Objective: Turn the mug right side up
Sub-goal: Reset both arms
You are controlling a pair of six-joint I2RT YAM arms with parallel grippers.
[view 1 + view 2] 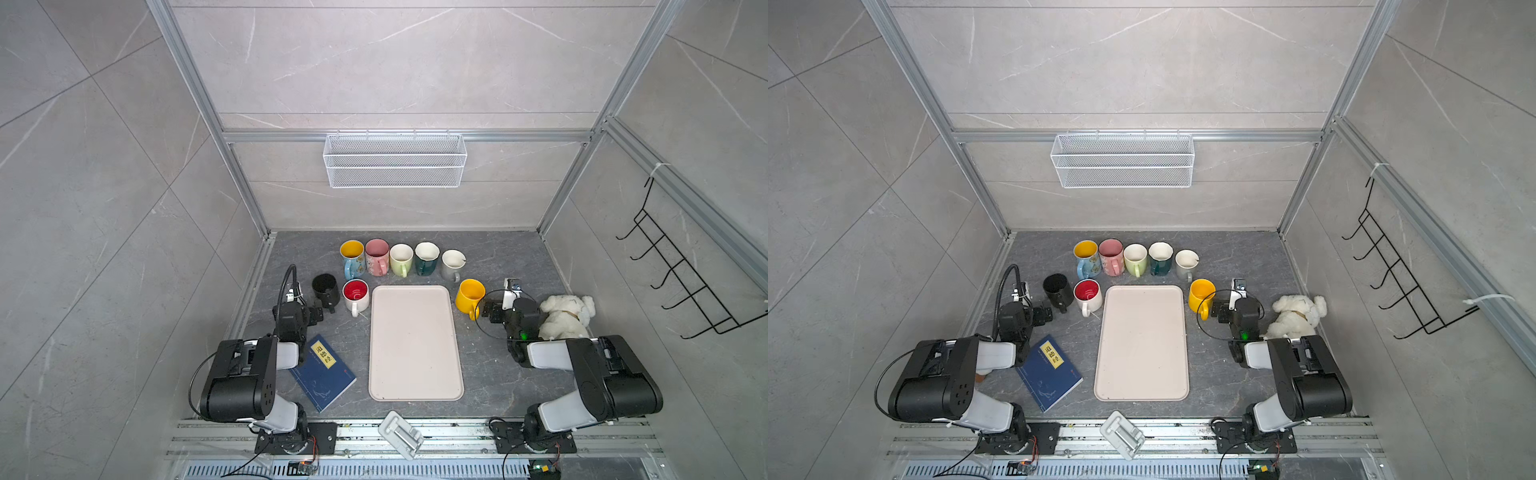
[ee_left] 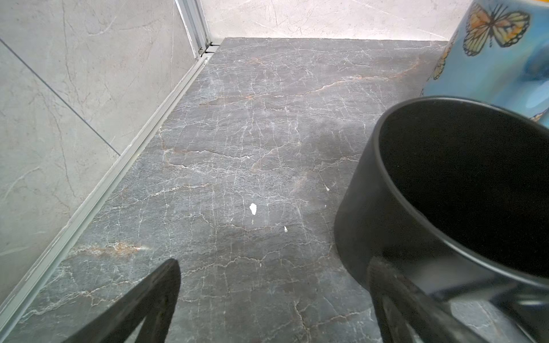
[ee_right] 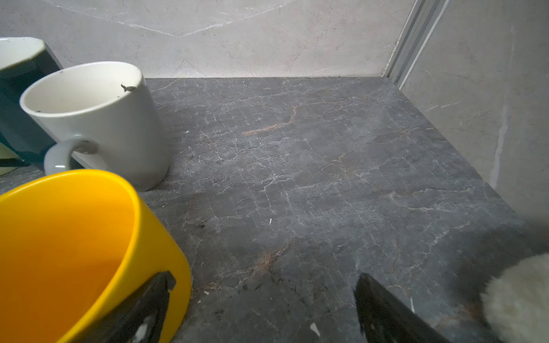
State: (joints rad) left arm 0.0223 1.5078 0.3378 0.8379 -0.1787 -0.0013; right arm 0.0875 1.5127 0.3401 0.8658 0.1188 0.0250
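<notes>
Dark marble-look table (image 1: 511,266) in a grey-tiled booth with an alu frame and a wire basket (image 1: 395,160) on the back wall. Every mug in view stands mouth up, none inverted, so I can't pin which one the task means. I'd call the flip done.

Candidates: black mug (image 1: 325,289) just left of the tray's (image 1: 415,345) far end, yellow mug (image 1: 469,294) just right of it.

Left claw (image 1: 321,312) is spread wide and empty, right at the black mug's handle; can't tell if it touches. Right claw (image 1: 489,311) is likewise wide and empty, beside the yellow mug's handle.

Next move as I read it is a retreat. Back each claw straight away from its mug, slowly, no sideways sweep, or a finger may hook a handle and tip it.

Row of five mugs (image 1: 401,259) stands behind the tray, red-lined mug (image 1: 356,296) left of it beside the black one. Book (image 1: 324,374) lies left of the tray, plush dog (image 1: 565,316) right.
</notes>
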